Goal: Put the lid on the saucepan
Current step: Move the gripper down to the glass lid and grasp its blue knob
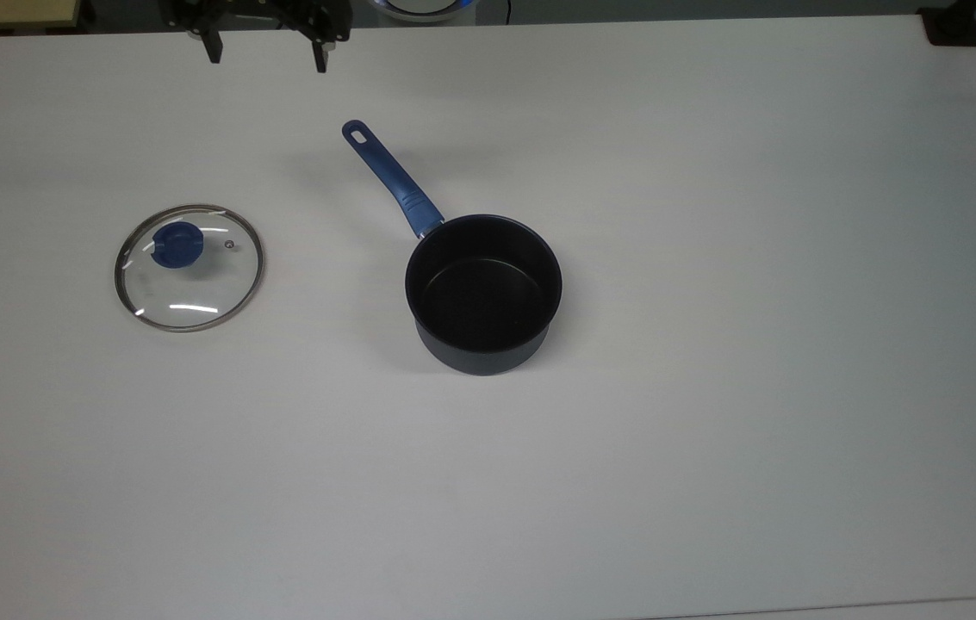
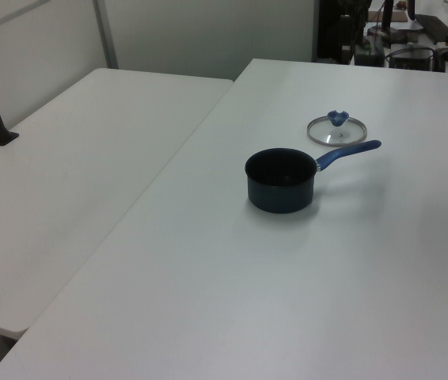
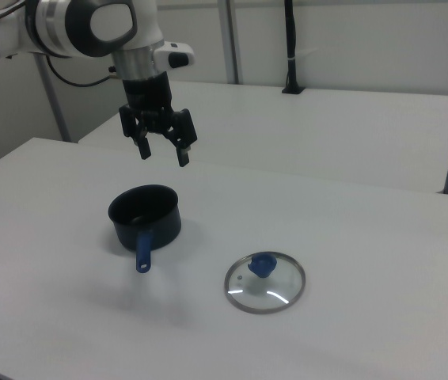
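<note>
Glass lid lies flat, below and toward the top view's left of the spread-fingered, empty gripper; saucepan well apart.

Even, soft light from overhead; the white table reads bright without blown-out patches. The saucepan casts a faint, diffuse shadow. Thin white glints streak the lid glass. The top view dims toward its corners; all views are slightly soft.
</note>
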